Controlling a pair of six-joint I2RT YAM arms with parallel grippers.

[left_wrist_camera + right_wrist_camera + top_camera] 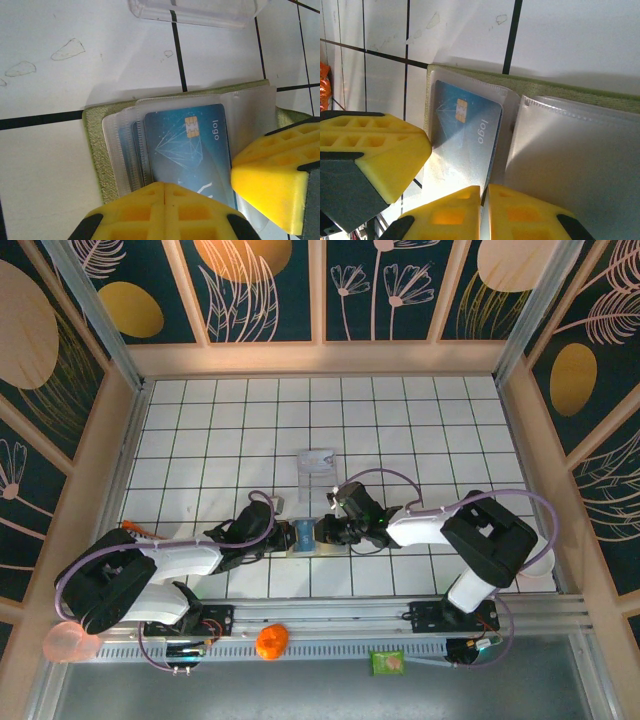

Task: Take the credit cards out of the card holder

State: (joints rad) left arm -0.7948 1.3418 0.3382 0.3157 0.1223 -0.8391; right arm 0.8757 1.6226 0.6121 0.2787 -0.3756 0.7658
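Near the front middle of the white tiled table, the left gripper has its jaws shut over the open yellow-green card holder, while the right gripper has jaws nearly meeting at the clear sleeve of the blue credit card inside it, whether gripping I cannot tell.

Both arms reach inward, wrists low; left tool closed, right tool pads nearly touching.

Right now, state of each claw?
Left claw: closed, tips over the open yellow-green fabric card holder; a grip cannot be told.
Right claw: closed, apparently pinching the blue rectangular chip card by its edge.
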